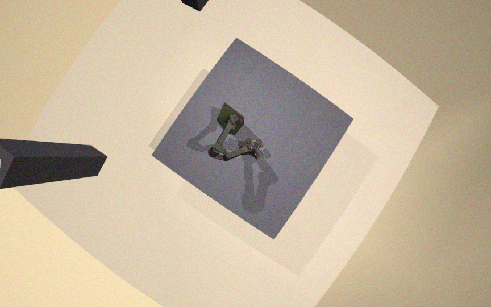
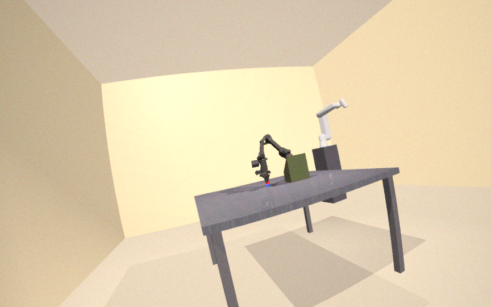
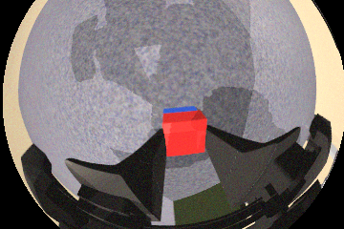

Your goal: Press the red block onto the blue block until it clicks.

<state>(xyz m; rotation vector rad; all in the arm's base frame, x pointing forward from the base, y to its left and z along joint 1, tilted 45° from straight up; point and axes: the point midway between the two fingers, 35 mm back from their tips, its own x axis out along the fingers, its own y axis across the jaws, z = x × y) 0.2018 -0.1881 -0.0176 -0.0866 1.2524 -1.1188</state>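
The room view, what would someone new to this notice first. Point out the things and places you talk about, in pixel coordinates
Probably the big grey table (image 1: 296, 114) (image 2: 247, 206) in the middle, with a dark arm (image 1: 222, 131) (image 2: 274, 143) bending over it from a green box (image 1: 224, 110) (image 2: 297, 167). Next, likely the bright red block (image 3: 185, 135) in the claw (image 2: 267, 181) (image 3: 183, 131), right above the blue one (image 2: 267, 185) (image 3: 181, 110). Behind the table, a white arm (image 2: 324, 126) stands on a dark pedestal (image 2: 326, 158).

1 red block (image 3: 185, 135) sits directly above 1 blue block (image 2: 267, 186) (image 3: 180, 110).

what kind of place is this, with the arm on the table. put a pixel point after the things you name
Probably a bare robot test room: a dark robot arm (image 1: 236, 152) (image 2: 274, 142) working on a table (image 1: 296, 114) (image 2: 247, 204), a second, white arm (image 2: 324, 125) on a dark pedestal (image 1: 52, 166) (image 2: 327, 158), and plain pale walls (image 2: 209, 125).
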